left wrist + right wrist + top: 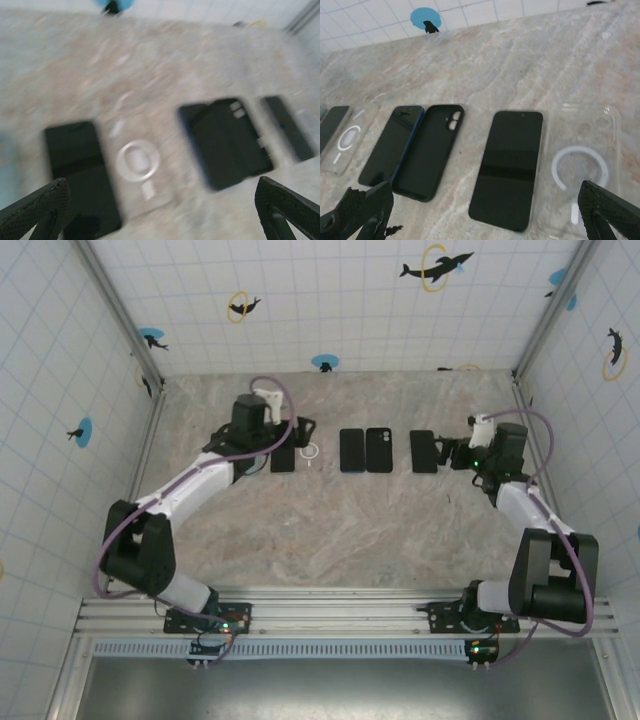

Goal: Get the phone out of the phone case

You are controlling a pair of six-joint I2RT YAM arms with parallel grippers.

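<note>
Three bare phones lie flat in a row on the marble table, each next to an empty case. The right phone (507,167) sits beside a clear case (582,165) with a white ring. The middle, blue-edged phone (390,147) lies against a black case (427,150). The left phone (82,170) lies beside another clear ringed case (137,160). My left gripper (160,210) hovers open above the left pair. My right gripper (485,215) is open over the right pair. Neither holds anything. The left wrist view is motion-blurred.
White tiled walls with metal corner posts (150,380) enclose the table on three sides. Bare marble (340,530) stretches between the row of phones and the arm bases. A blue dolphin sticker (426,19) marks the back wall.
</note>
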